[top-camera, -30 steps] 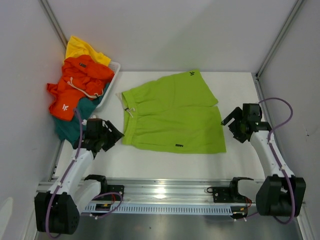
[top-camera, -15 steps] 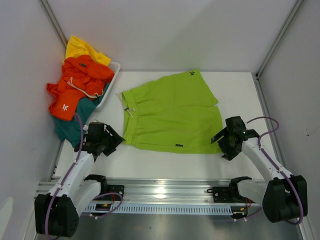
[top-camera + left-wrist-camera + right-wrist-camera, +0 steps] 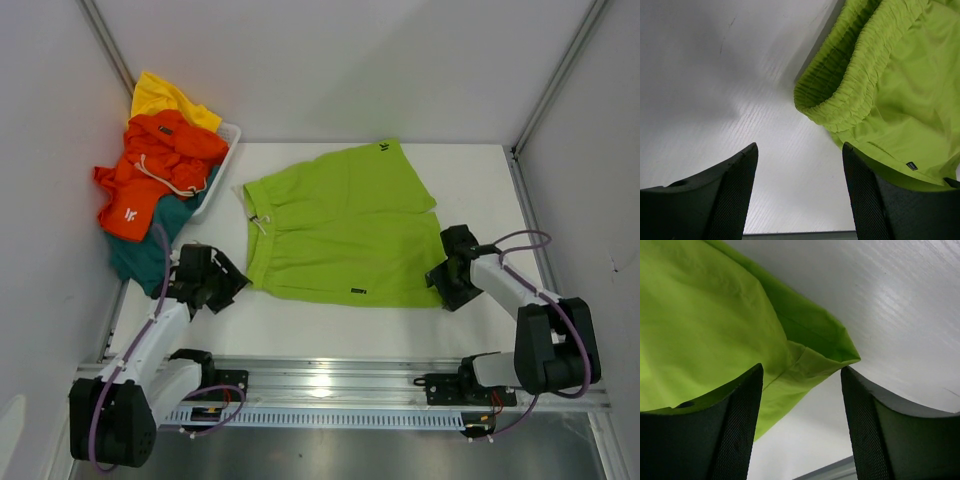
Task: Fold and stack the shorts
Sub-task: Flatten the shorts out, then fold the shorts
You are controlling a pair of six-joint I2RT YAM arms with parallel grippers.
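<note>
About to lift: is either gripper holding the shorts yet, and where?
Nothing is held. The right gripper stands open around a hem corner of the green shorts; the left gripper hangs open over the table beside the waistband.

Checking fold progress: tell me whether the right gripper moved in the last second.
Yes. The right gripper came leftward and nearer the rail, reaching the green shorts' near right corner.

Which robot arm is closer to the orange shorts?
Left. The left arm reaches up just beside the orange shorts; the right arm is far off, at the lime green shorts' opposite corner.
</note>
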